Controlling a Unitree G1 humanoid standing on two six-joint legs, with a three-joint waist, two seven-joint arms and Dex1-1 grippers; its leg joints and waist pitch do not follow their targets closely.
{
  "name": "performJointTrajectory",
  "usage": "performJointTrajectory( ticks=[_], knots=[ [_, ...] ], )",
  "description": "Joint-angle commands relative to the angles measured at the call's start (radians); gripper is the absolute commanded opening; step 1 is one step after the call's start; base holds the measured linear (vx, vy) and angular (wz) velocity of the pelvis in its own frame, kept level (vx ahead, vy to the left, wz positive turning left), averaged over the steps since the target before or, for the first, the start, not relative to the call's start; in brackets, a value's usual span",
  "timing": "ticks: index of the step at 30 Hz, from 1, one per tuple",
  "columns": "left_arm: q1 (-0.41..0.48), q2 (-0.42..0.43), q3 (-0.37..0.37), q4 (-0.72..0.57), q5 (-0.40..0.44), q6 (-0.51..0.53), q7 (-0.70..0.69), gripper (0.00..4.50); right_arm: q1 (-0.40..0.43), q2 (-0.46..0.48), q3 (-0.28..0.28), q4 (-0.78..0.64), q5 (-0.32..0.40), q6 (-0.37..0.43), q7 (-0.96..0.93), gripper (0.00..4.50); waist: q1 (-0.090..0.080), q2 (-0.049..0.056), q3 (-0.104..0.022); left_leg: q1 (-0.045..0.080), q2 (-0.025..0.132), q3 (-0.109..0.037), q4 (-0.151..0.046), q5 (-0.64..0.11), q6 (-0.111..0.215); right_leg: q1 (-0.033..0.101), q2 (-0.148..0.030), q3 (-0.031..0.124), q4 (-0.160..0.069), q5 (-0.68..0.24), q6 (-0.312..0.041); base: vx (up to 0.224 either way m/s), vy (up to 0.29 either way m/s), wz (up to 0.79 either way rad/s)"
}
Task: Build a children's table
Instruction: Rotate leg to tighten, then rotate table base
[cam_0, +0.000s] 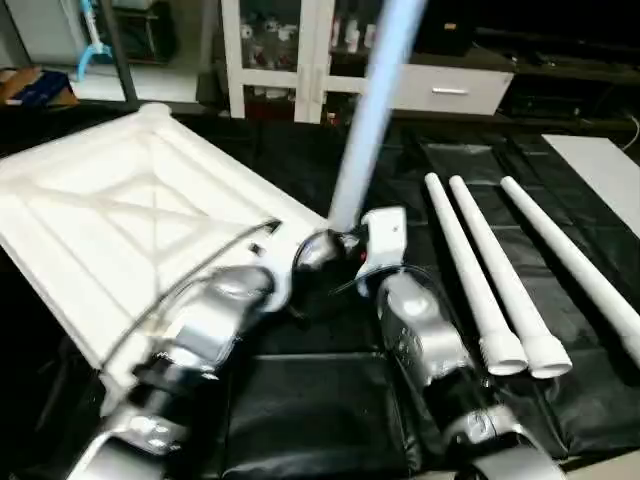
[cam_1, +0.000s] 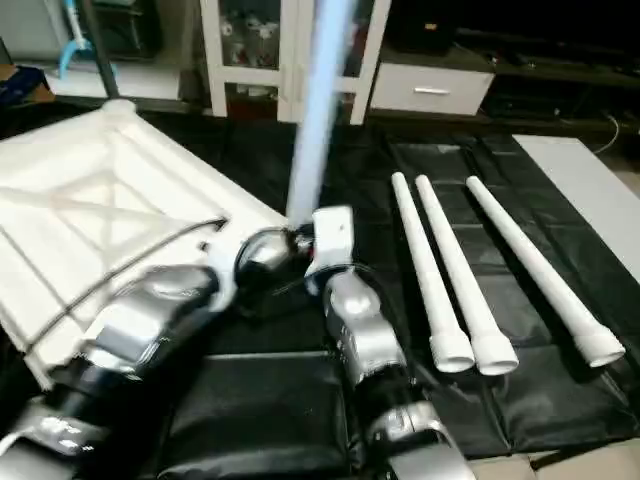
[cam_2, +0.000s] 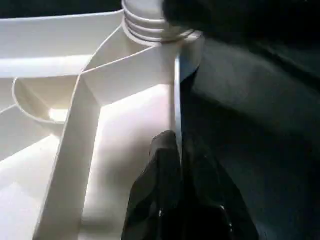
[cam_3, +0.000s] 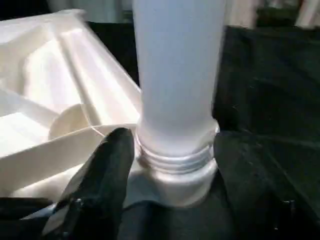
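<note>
The table top (cam_0: 120, 220) is lying underside up on the black mat (cam_1: 500, 330). One leg (cam_3: 177, 75) is standing upright in the corner socket (cam_3: 175, 175) of the table top nearest the grippers. The left gripper (cam_2: 180, 165) is clenching the rim of the table top just beside this socket. The right gripper (cam_3: 165, 165) is grasping the leg at its threaded base, one finger (cam_3: 100, 180) on each side. Three more legs (cam_1: 470, 270) are lying side by side on the mat, well apart from the table top.

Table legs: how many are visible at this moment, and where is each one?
4. One leg stands upright in the corner socket of the table top, with its threads still showing. Three legs lie side by side on the black mat, to the robot's right.
</note>
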Motion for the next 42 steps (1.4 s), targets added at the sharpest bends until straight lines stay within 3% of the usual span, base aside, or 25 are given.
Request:
performJointTrajectory(
  ticks=[1,6,9,14,15,18,19,20,21,23,25,28,29,30,32,36,37,40,41,42],
  knots=[
    [0.036,0.069,-0.047,-0.069,-0.027,-0.041,-0.131,0.0,0.009,-0.072,-0.01,-0.098,0.049,0.053,0.142,3.08,0.008,0.025,-0.062,0.018,0.043,-0.011,-0.075,-0.156,0.022,0.053,-0.059,0.031,-0.053,-0.073,-0.201,0.0,0.0,0.0],
    [0.071,0.151,-0.054,-0.089,-0.041,-0.041,-0.208,0.0,0.081,-0.184,0.029,-0.24,0.084,0.122,0.355,3.4,0.02,0.025,-0.056,0.021,0.045,-0.007,-0.079,-0.19,0.016,0.051,-0.061,0.034,-0.059,-0.112,-0.205,0.0,0.0,0.0],
    [0.072,0.164,-0.035,-0.059,-0.025,-0.069,-0.182,0.0,0.143,-0.241,0.048,-0.323,0.073,0.136,0.382,3.4,0.031,0.017,-0.049,0.023,0.044,-0.009,-0.085,-0.252,-0.011,0.049,-0.065,0.036,-0.074,-0.249,-0.171,0.0,0.0,0.0],
    [0.037,0.1,0.009,0.01,-0.016,-0.047,-0.088,0.0,0.278,-0.289,0.04,-0.44,0.059,0.172,0.326,3.4,0.029,0.013,-0.048,0.022,0.04,-0.014,-0.086,-0.299,-0.026,0.042,-0.065,0.036,-0.087,-0.369,-0.126,0.0,0.0,0.0],
    [0.025,0.084,0.014,0.026,-0.018,-0.043,-0.071,0.0,0.301,-0.294,0.04,-0.453,0.055,0.182,0.319,3.4,0.025,0.009,-0.048,0.015,0.039,-0.016,-0.087,-0.297,-0.025,0.046,-0.065,0.036,-0.089,-0.383,-0.115,0.0,0.0,0.0],
    [-0.032,0.023,0.035,0.11,-0.013,-0.055,-0.003,0.0,0.356,-0.286,0.042,-0.47,0.008,0.196,0.288,3.4,0.022,0.007,-0.05,0.013,0.037,-0.016,-0.084,-0.294,-0.017,0.043,-0.066,0.035,-0.092,-0.39,-0.107,0.0,0.0,0.0],
    [-0.053,0.002,0.045,0.141,-0.015,-0.063,0.016,0.0,0.363,-0.282,0.05,-0.462,-0.025,0.201,0.261,3.4,0.019,0.016,-0.05,0.016,0.036,-0.014,-0.082,-0.298,-0.017,0.037,-0.063,0.036,-0.097,-0.384,-0.107,0.0,0.0,0.0],
    [-0.061,-0.005,0.049,0.154,-0.017,-0.069,0.02,0.0,0.367,-0.283,0.055,-0.464,-0.04,0.209,0.247,3.4,0.017,0.01,-0.053,0.011,0.034,-0.017,-0.082,-0.286,-0.015,0.045,-0.064,0.034,-0.092,-0.368,-0.113,0.0,0.0,0.0],
    [-0.088,-0.034,0.062,0.191,-0.026,-0.103,0.041,0.0,0.369,-0.274,0.063,-0.439,-0.077,0.214,0.196,3.4,0.015,0.022,-0.056,0.005,0.035,-0.021,-0.083,-0.259,-0.016,0.05,-0.066,0.034,-0.085,-0.329,-0.121,0.0,0.0,0.0],
    [-0.127,-0.081,0.087,0.248,-0.044,-0.154,0.072,0.0,0.374,-0.254,0.068,-0.409,-0.115,0.225,0.123,3.4,0.007,0.012,-0.054,0.01,0.032,-0.015,-0.079,-0.26,-0.012,0.043,-0.061,0.034,-0.092,-0.309,-0.132,0.0,0.0,0.0],
    [-0.157,-0.119,0.115,0.292,-0.058,-0.193,0.112,0.0,0.378,-0.232,0.059,-0.402,-0.116,0.236,0.076,3.4,0.007,0.013,-0.057,0.008,0.029,-0.015,-0.077,-0.254,-0.008,0.048,-0.062,0.034,-0.09,-0.301,-0.14,0.0,0.0,0.0],
    [-0.193,-0.157,0.14,0.339,-0.081,-0.223,0.132,0.27,0.385,-0.204,0.045,-0.425,-0.096,0.255,0.039,3.43,0.014,0.014,-0.064,0.005,0.032,-0.014,-0.071,-0.18,0.025,0.056,-0.067,0.035,-0.077,-0.186,-0.166,0.0,0.0,0.0],
    [-0.204,-0.169,0.151,0.35,-0.087,-0.223,0.139,0.27,0.385,-0.199,0.044,-0.434,-0.099,0.258,0.032,3.43,0.016,0.017,-0.066,0.001,0.034,-0.015,-0.07,-0.131,0.038,0.062,-0.068,0.034,-0.068,-0.111,-0.185,0.0,0.0,0.0],
    [-0.211,-0.176,0.159,0.357,-0.091,-0.222,0.143,0.46,0.385,-0.195,0.042,-0.439,-0.103,0.259,0.028,3.44,0.017,0.019,-0.068,0.005,0.036,-0.013,-0.067,-0.09,0.054,0.06,-0.064,0.033,-0.061,-0.03,-0.209,0.0,0.0,0.0],
    [-0.223,-0.19,0.17,0.374,-0.092,-0.24,0.159,0.63,0.38,-0.184,0.039,-0.44,-0.115,0.259,0.024,3.44,0.018,0.024,-0.067,0.007,0.037,-0.011,-0.064,-0.06,0.079,0.063,-0.066,0.031,-0.056,0.044,-0.246,0.0,0.0,0.0],
    [-0.226,-0.181,0.185,0.365,-0.092,-0.253,0.159,0.83,0.377,-0.172,0.041,-0.441,-0.124,0.254,0.019,3.44,0.021,0.023,-0.062,0.007,0.039,-0.011,-0.067,-0.1,0.079,0.065,-0.072,0.031,-0.062,-0.021,-0.249,0.0,0.0,0.0],
    [-0.222,-0.165,0.192,0.343,-0.09,-0.255,0.156,1.06,0.377,-0.172,0.046,-0.442,-0.13,0.253,0.018,3.44,0.02,0.023,-0.061,0.007,0.039,-0.012,-0.069,-0.119,0.069,0.066,-0.071,0.031,-0.065,-0.056,-0.241,0.0,0.0,0.0],
    [-0.202,-0.111,0.193,0.267,-0.099,-0.221,0.092,1.05,0.379,-0.173,0.053,-0.451,-0.131,0.255,0.012,3.44,0.017,0.024,-0.057,0.012,0.041,-0.013,-0.073,-0.161,0.042,0.062,-0.071,0.031,-0.069,-0.124,-0.222,0.0,0.0,0.0],
    [-0.176,-0.043,0.175,0.207,-0.095,-0.198,0.025,1.34,0.38,-0.173,0.052,-0.458,-0.125,0.255,0.011,3.44,0.015,0.022,-0.055,0.009,0.041,-0.013,-0.076,-0.175,0.032,0.062,-0.071,0.031,-0.07,-0.153,-0.213,0.0,0.0,0.0],
    [-0.157,0.01,0.161,0.169,-0.088,-0.184,-0.02,1.34,0.379,-0.173,0.05,-0.462,-0.121,0.254,0.012,3.44,0.012,0.026,-0.055,0.008,0.043,-0.015,-0.078,-0.182,0.022,0.061,-0.072,0.032,-0.067,-0.17,-0.203,0.0,0.0,0.0]
  ],
)
